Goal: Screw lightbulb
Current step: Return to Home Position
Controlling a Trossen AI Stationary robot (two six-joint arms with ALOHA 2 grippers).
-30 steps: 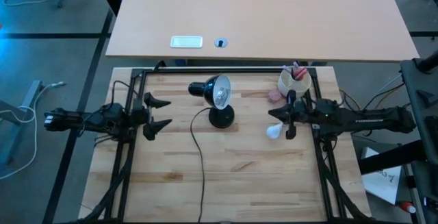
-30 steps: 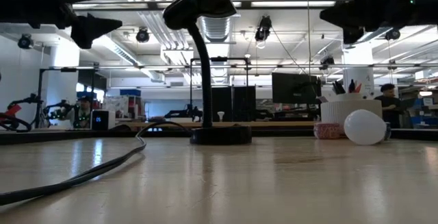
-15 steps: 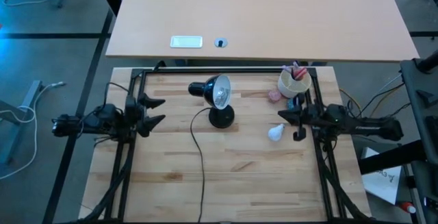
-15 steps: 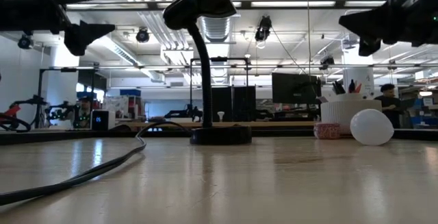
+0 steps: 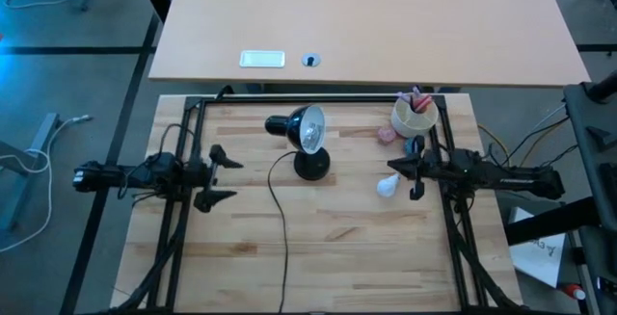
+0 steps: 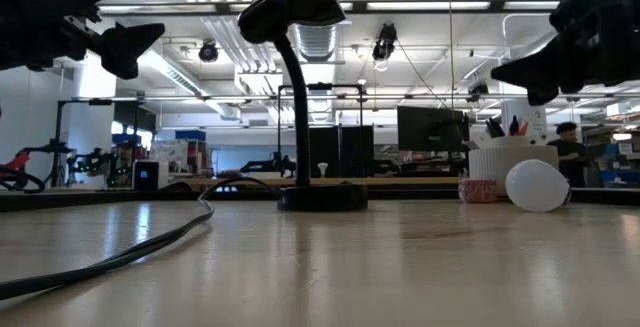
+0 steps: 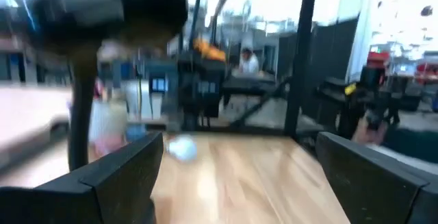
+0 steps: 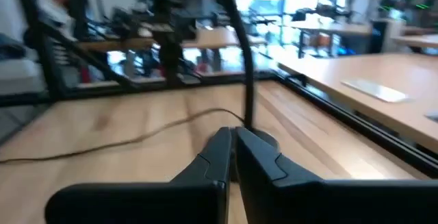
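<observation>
The small white lightbulb lies on its side on the wooden table, right of the black desk lamp; it also shows in the low view. The lamp stands on its round base, its silvery-lined shade opening toward the right. My right gripper is shut and empty, hovering just above and beside the bulb, clear of it. My left gripper is open and empty, in the air left of the lamp.
The lamp's black cord runs from the base to the near edge. A cream cup with pens, a pink ball and a blue ball stand at the far right. A black frame rims the table.
My left gripper has drawn back toward the left edge, then come right and toward the near edge, still open. My right gripper has gone toward the right edge, then back left and down toward the bulb. The bulb has rocked a little on the table.
</observation>
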